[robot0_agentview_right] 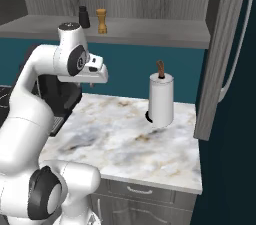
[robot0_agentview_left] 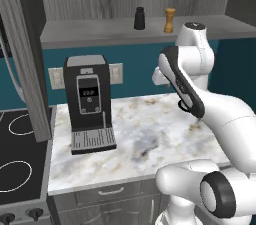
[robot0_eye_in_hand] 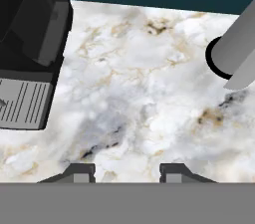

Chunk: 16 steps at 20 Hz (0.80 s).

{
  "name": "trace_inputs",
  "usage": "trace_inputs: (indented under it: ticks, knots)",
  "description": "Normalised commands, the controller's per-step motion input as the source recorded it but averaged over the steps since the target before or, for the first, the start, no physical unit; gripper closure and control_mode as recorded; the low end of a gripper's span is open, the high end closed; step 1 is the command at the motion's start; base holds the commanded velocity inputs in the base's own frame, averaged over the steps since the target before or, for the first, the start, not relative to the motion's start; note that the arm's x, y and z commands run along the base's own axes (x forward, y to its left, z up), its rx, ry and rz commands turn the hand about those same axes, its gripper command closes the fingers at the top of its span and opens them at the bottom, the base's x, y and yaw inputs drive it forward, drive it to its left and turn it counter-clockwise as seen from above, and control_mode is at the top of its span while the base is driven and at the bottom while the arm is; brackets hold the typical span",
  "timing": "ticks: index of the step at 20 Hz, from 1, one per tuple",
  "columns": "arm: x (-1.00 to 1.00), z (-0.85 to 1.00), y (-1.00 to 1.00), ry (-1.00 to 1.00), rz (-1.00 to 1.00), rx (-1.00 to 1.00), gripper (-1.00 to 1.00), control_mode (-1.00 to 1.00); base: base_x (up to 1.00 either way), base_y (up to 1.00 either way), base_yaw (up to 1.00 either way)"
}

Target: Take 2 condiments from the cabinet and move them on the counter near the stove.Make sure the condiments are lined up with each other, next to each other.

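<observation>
Marble counter (robot0_eye_in_hand: 149, 93) is lying under our empty, part-open gripper (robot0_eye_in_hand: 127, 172), while we are seeing the upright black shaker (robot0_agentview_left: 139, 18) and wooden mill (robot0_agentview_left: 170, 20) well above it, side by side on the cabinet shelf (robot0_agentview_left: 90, 33).

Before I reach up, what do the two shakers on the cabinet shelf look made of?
The tan-orange mill looks like turned wood, matte, with a knob top. The black shaker is plain dark and dull, possibly plastic or painted wood; too small to tell.
</observation>
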Motion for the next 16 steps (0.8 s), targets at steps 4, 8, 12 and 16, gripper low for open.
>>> trace_inputs:
  ticks: [4,8,12,16]
  knots:
    - [-0.16,0.0,0.0,0.0,0.0,0.0,-1.0,-1.0,0.0,0.0,0.0]
    - [0.0,0.09,0.09,-0.3,-0.03,0.03,-1.0,-1.0,0.0,0.0,0.0]
    - [0.27,0.6,0.05,-0.58,-0.01,0.15,-1.0,-1.0,0.0,0.0,0.0]
    - [0.41,0.66,0.34,-0.5,0.0,0.09,-1.0,-1.0,0.0,0.0,0.0]
